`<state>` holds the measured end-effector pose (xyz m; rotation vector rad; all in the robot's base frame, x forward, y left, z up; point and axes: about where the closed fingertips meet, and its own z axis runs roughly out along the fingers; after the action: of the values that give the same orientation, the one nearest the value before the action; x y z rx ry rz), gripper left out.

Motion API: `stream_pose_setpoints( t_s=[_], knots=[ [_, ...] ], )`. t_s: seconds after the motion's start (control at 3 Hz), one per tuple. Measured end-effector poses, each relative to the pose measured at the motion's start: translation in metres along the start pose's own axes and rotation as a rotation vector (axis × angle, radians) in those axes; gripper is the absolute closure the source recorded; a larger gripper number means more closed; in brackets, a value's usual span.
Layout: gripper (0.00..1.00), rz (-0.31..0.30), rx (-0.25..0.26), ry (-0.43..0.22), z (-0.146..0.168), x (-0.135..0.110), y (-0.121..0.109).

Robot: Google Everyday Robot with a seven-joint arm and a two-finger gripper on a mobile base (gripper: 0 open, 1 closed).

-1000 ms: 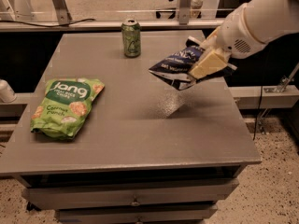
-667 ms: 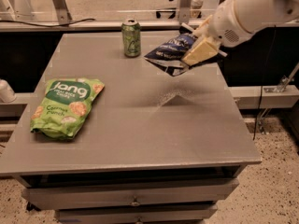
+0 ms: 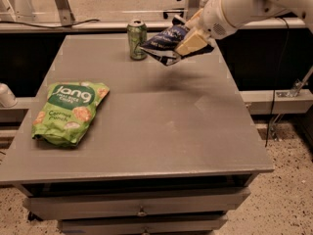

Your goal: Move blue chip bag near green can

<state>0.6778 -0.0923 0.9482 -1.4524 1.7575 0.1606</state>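
Observation:
The blue chip bag [image 3: 165, 42] is dark navy with white lettering. It hangs in the air above the far part of the grey table [image 3: 161, 131], just right of the green can [image 3: 137, 39]. The can stands upright near the table's far edge. My gripper [image 3: 191, 37] comes in from the upper right on a white arm and is shut on the right end of the bag. The bag's left tip is close to the can, overlapping its right side in the view.
A larger bright green "Jang" bag [image 3: 69, 111] lies flat at the table's left side. A white object [image 3: 7, 96] sits just off the left edge. Drawers are under the table front. Chair and desk legs stand behind the table.
My gripper has carried the blue chip bag from over the table's right side to the left and farther back, ending close beside the green can.

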Motion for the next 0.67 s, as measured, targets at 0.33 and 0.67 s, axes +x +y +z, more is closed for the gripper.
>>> stream_pose_setpoints(
  t_s=[0.33, 0.67],
  knots=[
    [1.0, -0.005, -0.016, -0.021, 0.032, 0.007, -0.014],
    [1.0, -0.015, -0.037, -0.041, 0.058, 0.01, -0.023]
  ],
)
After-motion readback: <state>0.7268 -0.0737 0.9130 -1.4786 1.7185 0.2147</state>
